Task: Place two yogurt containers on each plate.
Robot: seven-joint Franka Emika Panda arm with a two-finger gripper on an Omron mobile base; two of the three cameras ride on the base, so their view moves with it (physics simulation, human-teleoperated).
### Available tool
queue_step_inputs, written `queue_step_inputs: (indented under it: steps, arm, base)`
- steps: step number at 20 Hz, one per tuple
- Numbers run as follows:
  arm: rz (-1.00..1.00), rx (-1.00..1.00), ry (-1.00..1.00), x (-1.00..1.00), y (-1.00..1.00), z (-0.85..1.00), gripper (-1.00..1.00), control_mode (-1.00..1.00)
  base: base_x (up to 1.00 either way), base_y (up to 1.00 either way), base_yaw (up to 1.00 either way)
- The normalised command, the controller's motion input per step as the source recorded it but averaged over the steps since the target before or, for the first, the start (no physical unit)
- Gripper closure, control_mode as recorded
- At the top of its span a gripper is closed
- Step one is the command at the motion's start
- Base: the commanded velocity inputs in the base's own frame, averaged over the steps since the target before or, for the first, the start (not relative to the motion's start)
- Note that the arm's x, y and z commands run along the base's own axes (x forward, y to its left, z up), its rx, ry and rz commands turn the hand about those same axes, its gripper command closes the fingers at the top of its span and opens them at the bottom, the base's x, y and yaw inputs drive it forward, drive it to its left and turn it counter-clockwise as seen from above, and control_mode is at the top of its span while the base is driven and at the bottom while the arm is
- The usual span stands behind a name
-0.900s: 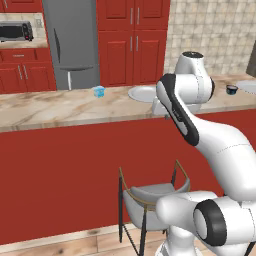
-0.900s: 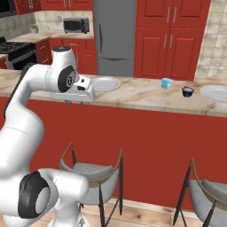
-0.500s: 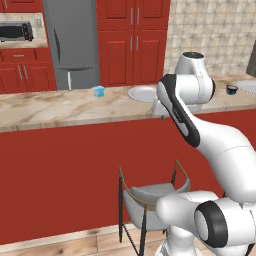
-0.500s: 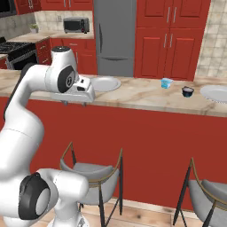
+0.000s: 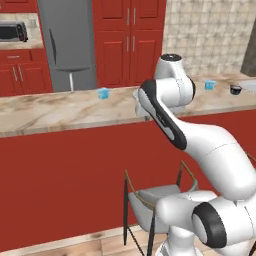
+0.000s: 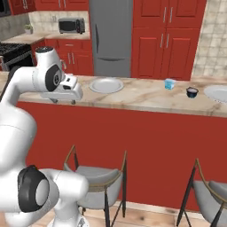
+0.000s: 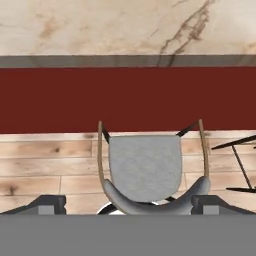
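I have the arm folded high, its end effector (image 6: 64, 100) hanging at the near edge of the tabletop (image 6: 146, 99) and pointing straight down at a stool (image 7: 145, 167) on the wood floor (image 7: 45, 165). Its fingertips (image 7: 47, 204) sit wide apart, gripping nothing. One plate (image 6: 105, 84) lies just beyond the hand and has nothing on it. A tub (image 6: 169, 83) stands on the bare tabletop beside a small dark tub (image 6: 192, 92). The second plate (image 6: 217, 93) lies at the right edge. Another tub (image 5: 103, 93) stands alone farther left.
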Motion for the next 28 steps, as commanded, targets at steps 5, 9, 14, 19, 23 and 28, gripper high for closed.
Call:
queue_step_inputs:
  steps: [5, 9, 14, 19, 23, 28]
  arm:
    - [0.0, 0.0, 0.0, 0.0, 0.0, 0.0, -1.0, 1.0]
    - [0.0, 0.0, 0.0, 0.0, 0.0, 0.0, -1.0, 1.0]
    - [0.0, 0.0, 0.0, 0.0, 0.0, 0.0, -1.0, 1.0]
    - [0.0, 0.0, 0.0, 0.0, 0.0, 0.0, -1.0, 1.0]
    - [0.0, 0.0, 0.0, 0.0, 0.0, 0.0, -1.0, 1.0]
    - [0.0, 0.0, 0.0, 0.0, 0.0, 0.0, -1.0, 1.0]
  base:
    - [0.87, 0.99, -0.28]
    - [0.32, 0.72, -0.31]
    - [-0.94, 0.26, -0.05]
    - [0.06, 0.54, -0.02]
    - [0.76, 0.95, -0.16]
    - [0.99, 0.96, -0.23]
